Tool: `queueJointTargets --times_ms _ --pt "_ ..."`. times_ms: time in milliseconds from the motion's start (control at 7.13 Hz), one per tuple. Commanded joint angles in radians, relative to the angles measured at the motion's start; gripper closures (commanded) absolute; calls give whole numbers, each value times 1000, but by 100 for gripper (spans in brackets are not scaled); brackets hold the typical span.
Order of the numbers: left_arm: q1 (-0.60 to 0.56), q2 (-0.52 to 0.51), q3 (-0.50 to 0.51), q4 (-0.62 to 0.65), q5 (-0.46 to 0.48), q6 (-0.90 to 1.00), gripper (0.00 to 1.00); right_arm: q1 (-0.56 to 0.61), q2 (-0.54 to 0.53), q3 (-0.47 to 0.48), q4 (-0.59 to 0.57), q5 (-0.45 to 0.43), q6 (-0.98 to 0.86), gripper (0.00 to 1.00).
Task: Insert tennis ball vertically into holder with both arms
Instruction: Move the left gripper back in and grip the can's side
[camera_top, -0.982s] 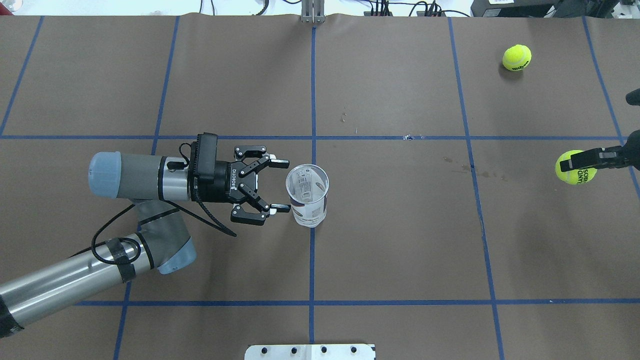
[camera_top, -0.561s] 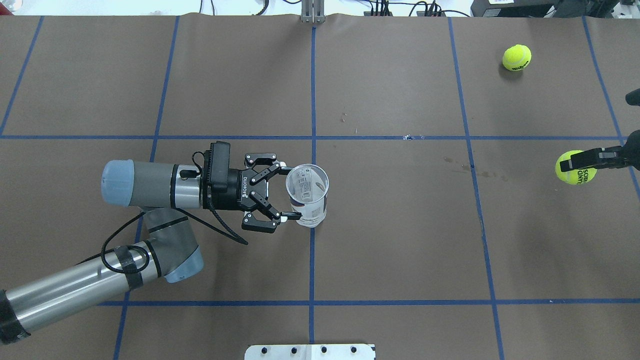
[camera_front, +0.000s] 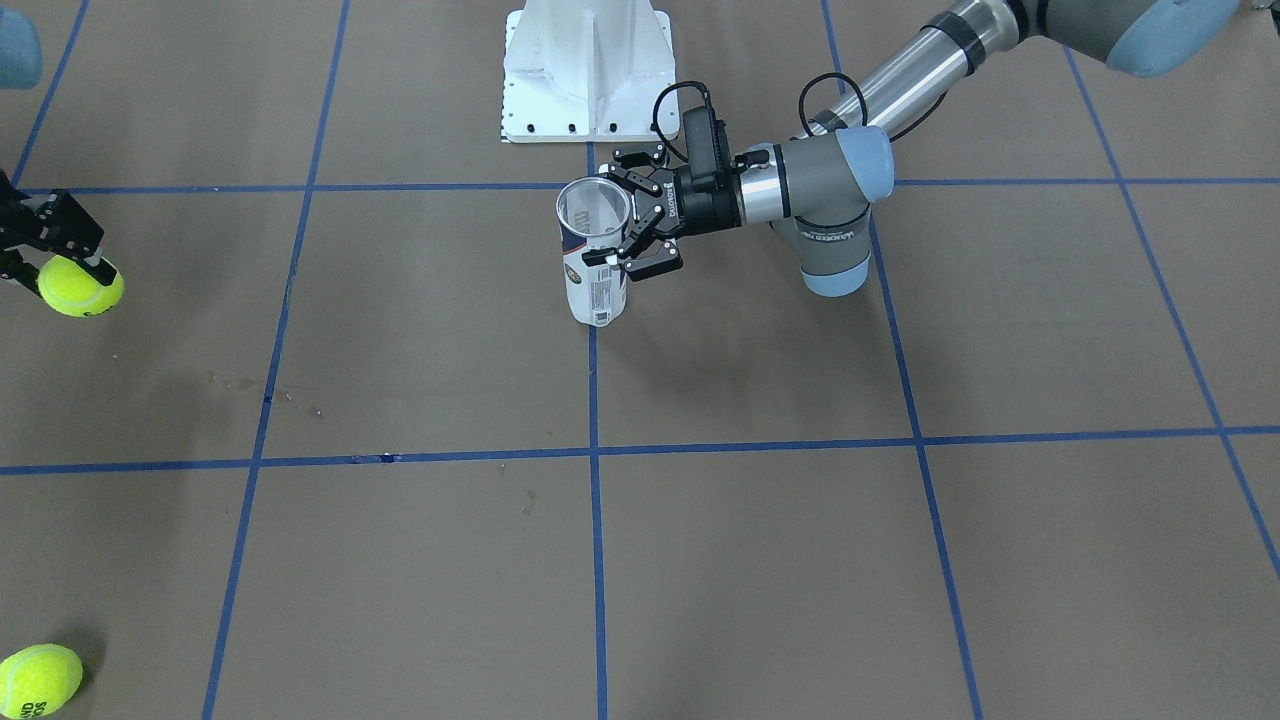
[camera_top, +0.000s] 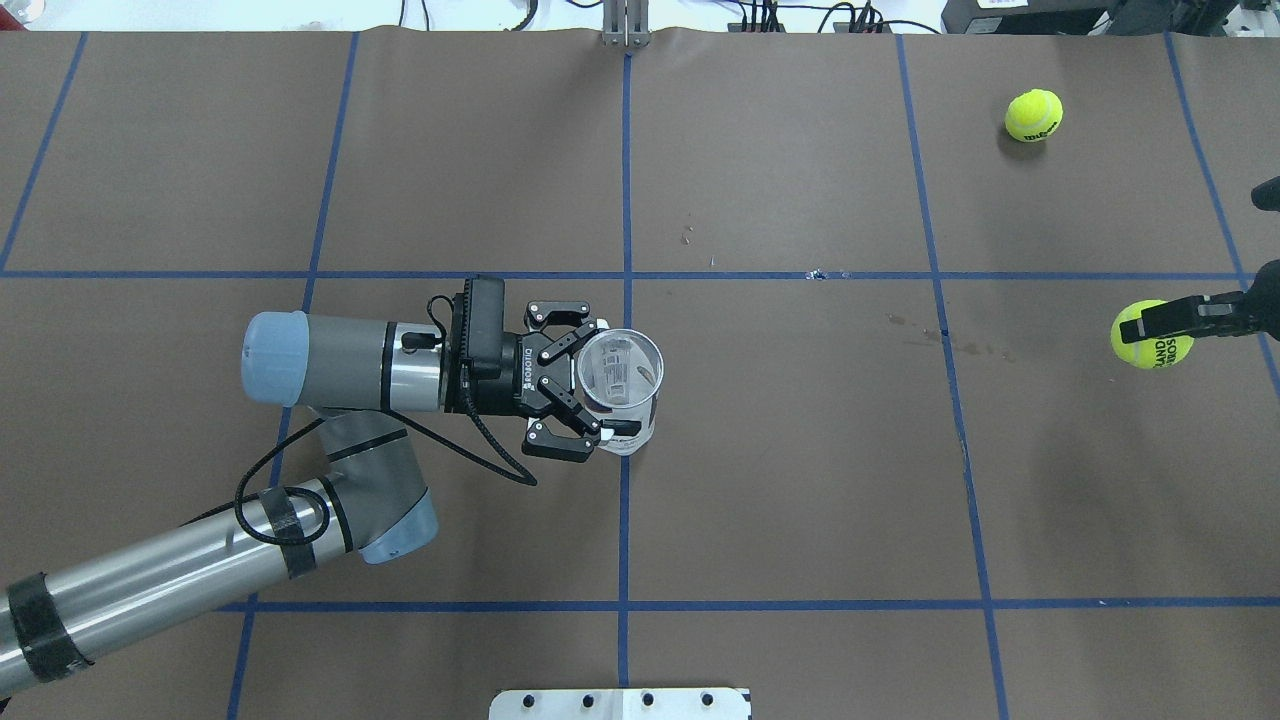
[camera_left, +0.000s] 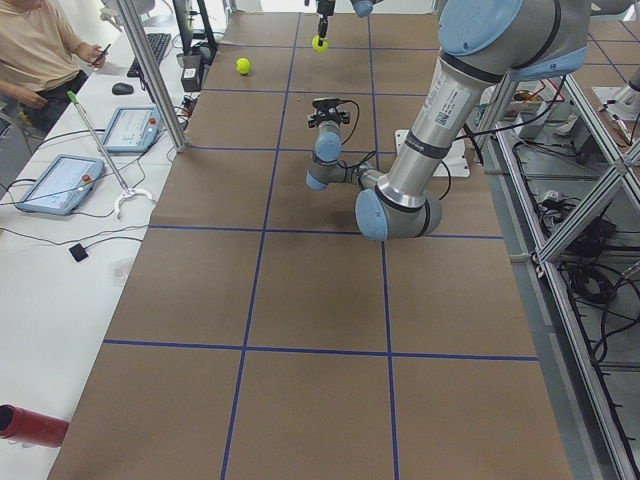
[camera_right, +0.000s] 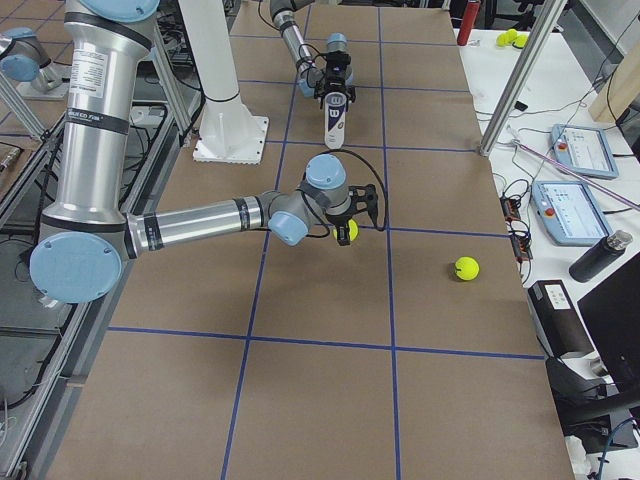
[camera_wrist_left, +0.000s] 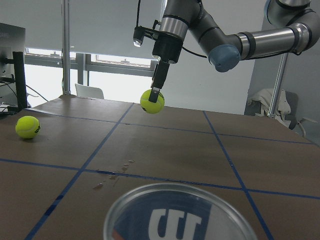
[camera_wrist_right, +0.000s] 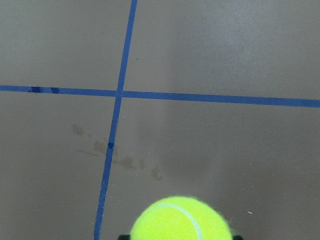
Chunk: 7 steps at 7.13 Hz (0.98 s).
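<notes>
The holder (camera_top: 622, 392) stands upright near the table's middle, a clear tube with its open mouth up and a white and navy label (camera_front: 596, 280). My left gripper (camera_top: 606, 377) reaches in level from the left. It is open, with one finger on each side of the tube. In the left wrist view the tube's rim (camera_wrist_left: 180, 210) fills the bottom. My right gripper (camera_top: 1152, 325) is shut on a yellow tennis ball (camera_top: 1150, 338) and holds it above the table at the far right (camera_front: 80, 287). The same ball shows in the right wrist view (camera_wrist_right: 181, 220).
A second tennis ball (camera_top: 1033, 115) lies on the table at the far right corner (camera_front: 38, 680). The white pedestal base (camera_front: 585, 70) sits in front of the holder. A person (camera_left: 40, 50) sits at a side bench with tablets.
My left gripper has slid right toward the holder, from just short of it to having its open fingers on either side. The right arm and both balls have not moved.
</notes>
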Motion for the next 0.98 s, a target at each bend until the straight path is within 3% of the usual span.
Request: queueJointTargets --times_ms 0,421,842 --pt "2 -2 12 2 -1 2 1 0 2 2 0 -1 0 100" --pt "2 -3 12 1 -3 2 10 11 18 5 -2 2 0 100" --pt "2 -3 12 1 -3 2 18 84 63 9 -5 109 3 100"
